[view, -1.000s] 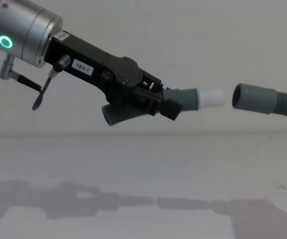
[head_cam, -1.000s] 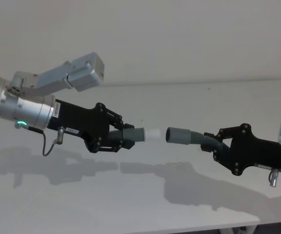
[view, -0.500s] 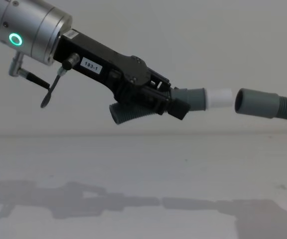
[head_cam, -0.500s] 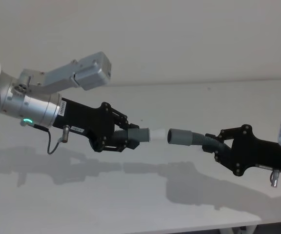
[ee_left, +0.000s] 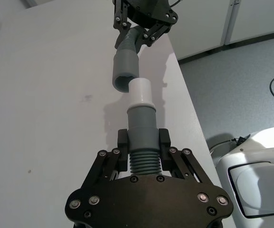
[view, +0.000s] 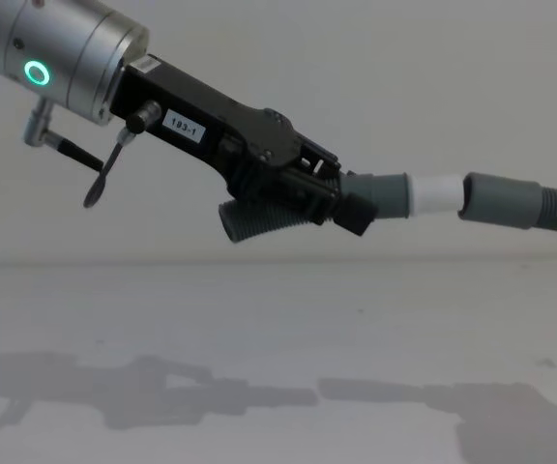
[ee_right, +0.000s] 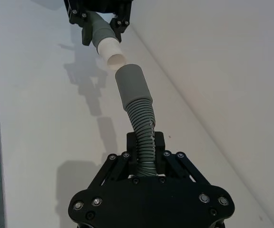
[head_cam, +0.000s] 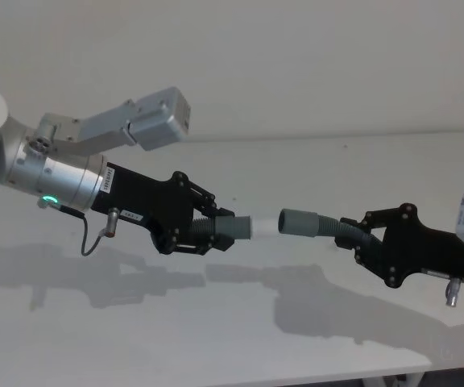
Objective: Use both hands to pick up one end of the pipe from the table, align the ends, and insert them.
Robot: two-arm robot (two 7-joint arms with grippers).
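Both pipe pieces hang in the air above the table (head_cam: pixel 216 347). My left gripper (head_cam: pixel 206 231), labelled 183-1, is shut on the ribbed middle of one grey piece (view: pixel 259 218), whose white plug tip (view: pixel 433 195) points right. My right gripper (head_cam: pixel 359 241) is shut on the ribbed part of the other piece (ee_right: pixel 141 118), whose wide grey socket cuff (view: pixel 501 200) faces left. The plug tip (ee_left: pixel 140 93) sits right at the socket mouth (ee_left: pixel 124 72), roughly in line and a little offset. Whether they touch I cannot tell.
A pale wall rises behind the table (view: pixel 259 319). The arms' shadows lie on the surface below the grippers. In the left wrist view, the table's edge drops to a grey floor (ee_left: pixel 241 71) with a white machine base (ee_left: pixel 260 175).
My left gripper has moved to the right with its piece. The gap between the white plug tip and the socket has shrunk to almost nothing. The right gripper has barely shifted.
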